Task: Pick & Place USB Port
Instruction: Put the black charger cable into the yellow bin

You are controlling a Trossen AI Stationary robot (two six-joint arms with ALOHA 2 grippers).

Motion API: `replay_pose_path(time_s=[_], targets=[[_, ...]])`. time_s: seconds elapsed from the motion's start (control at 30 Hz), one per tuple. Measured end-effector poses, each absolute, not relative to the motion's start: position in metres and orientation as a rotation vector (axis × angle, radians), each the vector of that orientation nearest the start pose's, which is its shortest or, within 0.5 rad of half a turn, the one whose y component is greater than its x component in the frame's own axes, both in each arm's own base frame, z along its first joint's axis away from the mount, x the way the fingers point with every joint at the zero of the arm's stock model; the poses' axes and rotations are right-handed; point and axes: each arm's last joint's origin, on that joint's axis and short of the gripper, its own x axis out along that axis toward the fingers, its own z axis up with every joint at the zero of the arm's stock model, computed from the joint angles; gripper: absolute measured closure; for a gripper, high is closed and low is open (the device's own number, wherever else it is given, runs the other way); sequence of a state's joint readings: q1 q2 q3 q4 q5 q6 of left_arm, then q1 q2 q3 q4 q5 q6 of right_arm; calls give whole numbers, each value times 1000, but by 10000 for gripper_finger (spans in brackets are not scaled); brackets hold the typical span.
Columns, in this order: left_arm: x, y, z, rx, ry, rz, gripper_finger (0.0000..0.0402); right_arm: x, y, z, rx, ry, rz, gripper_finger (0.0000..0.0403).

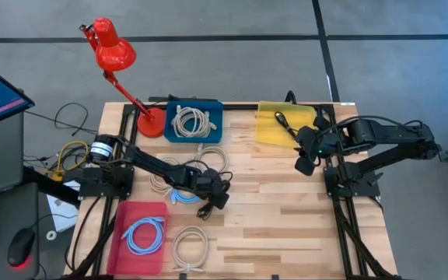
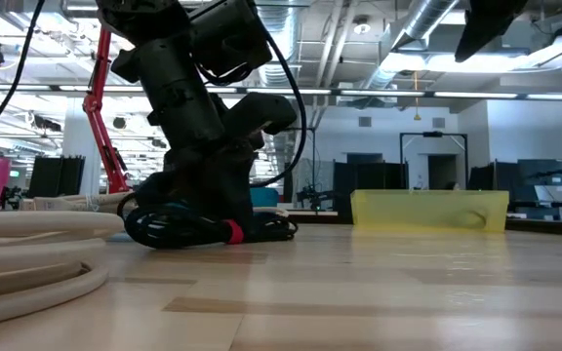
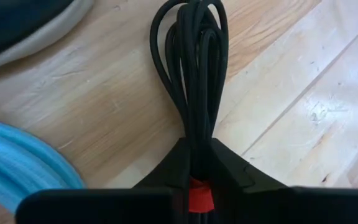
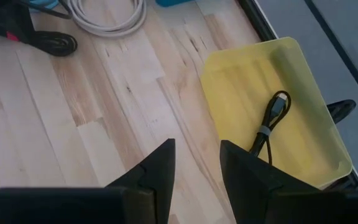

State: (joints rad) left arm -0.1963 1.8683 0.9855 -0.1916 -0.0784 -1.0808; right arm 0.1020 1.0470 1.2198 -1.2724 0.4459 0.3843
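A coiled black USB cable [image 3: 194, 62], bound by a red tie [image 3: 197, 198], lies on the wooden table near its middle. My left gripper [image 1: 212, 198] is down on it and shut on the bundle. In the low view the bundle [image 2: 179, 229] rests on the tabletop under the gripper. My right gripper [image 4: 197, 155] hangs open and high over the table's right side, near the yellow tray [image 1: 267, 128]. Another black cable [image 4: 272, 121] lies in that tray. My left gripper pinches the bundled strands of the black cable between its two fingers [image 3: 235, 168], right beside the red tie [image 3: 197, 190]. The fingers slant down from above and lie across the bundle. The coil's loop end [image 3: 191, 25] reaches out past the fingertips and lies on the table.
A blue cable [image 1: 181, 194] and white cable coils [image 1: 208, 159] lie close around the left gripper. A blue tray [image 1: 216, 117] with a white cable and a red lamp [image 1: 115, 54] stand at the far side. A pink tray [image 1: 127, 214] and another white coil [image 1: 189, 247] sit near the front.
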Motion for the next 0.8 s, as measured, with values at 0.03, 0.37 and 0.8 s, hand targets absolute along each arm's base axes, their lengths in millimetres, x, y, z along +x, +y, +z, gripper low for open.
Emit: replay_pose_path(time_s=[0.03, 0.37, 0.8], targets=[[339, -65, 122, -824, 992, 463, 369, 162, 4, 350, 46, 981, -503, 284], [327, -59, 195, -737, 736, 401, 369, 162, 4, 350, 46, 983, -501, 284], [281, -40, 297, -497, 299, 484, 369, 188, 12, 367, 147, 724, -261, 284]])
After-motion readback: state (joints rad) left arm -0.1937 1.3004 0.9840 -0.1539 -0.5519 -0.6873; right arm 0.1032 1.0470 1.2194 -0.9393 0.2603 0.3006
